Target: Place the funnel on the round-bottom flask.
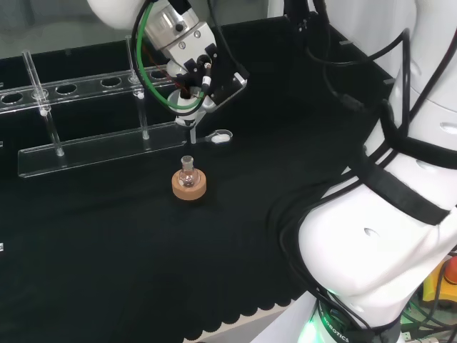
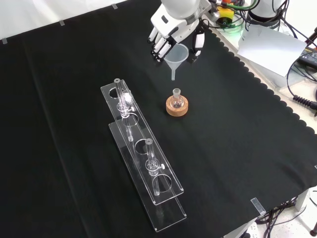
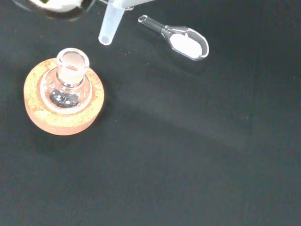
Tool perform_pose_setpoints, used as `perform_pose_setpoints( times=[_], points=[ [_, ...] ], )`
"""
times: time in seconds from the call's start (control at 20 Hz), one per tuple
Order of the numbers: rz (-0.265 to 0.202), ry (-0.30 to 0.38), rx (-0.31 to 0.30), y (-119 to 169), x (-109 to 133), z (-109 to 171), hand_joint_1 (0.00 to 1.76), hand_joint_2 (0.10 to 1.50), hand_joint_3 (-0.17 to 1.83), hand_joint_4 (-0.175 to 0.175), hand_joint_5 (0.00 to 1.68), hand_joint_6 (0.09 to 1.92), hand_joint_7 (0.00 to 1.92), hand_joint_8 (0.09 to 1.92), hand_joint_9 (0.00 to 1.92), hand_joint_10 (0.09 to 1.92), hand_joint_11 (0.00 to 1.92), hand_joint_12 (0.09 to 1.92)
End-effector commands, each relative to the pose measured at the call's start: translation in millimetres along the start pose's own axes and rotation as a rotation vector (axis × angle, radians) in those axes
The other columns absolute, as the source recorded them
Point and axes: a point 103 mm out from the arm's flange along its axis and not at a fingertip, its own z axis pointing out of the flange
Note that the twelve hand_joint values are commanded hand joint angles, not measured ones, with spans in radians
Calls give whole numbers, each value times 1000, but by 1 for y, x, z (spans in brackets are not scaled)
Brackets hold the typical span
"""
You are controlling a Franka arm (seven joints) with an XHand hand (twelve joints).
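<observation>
Closest to the wrist camera, the round-bottom flask (image 3: 68, 84) is seated upright in its cork ring stand (image 3: 63, 104), with its open neck facing up and a little of the black cloth visible through the empty bulb. Near the flask, a small clear scoop (image 3: 181, 38) holding white powder lies on the black cloth (image 3: 188, 155).

The funnel (image 2: 177, 57) is held in the hand (image 2: 171, 34), whose fingers are curled round the funnel's cone; the stem is pointed straight down. In the front view the stem tip is seen above the flask (image 2: 176, 99) and apart from it, offset slightly toward the far side of the bench. In the head view the stem hangs above and just beyond the flask (image 1: 188, 170), nearly in line with the neck. In the wrist view the stem tip lies beside the neck opening, not over it.

The funnel's long axis is judged to be vertical and roughly parallel to the flask neck. A short sideways correction toward the neck is therefore judged necessary before descent. Contact between stem and neck has not yet been made.

A clear acrylic test-tube rack (image 2: 143, 158) stands well apart, to the left in the front view.
</observation>
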Motion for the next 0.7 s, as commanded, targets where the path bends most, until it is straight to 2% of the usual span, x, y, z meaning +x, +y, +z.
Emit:
perform_pose_setpoints(
  times=[0.05, 0.7],
  points=[
    [-3, -9, 2, 2, 8, 3, 883, 791, 655, -22, 758, 684, 635, 648, 976, 405, 670, 1169],
    [-13, -34, -2, 0, 26, 8, 883, 797, 654, -27, 759, 689, 630, 653, 977, 400, 683, 1162]
  ],
)
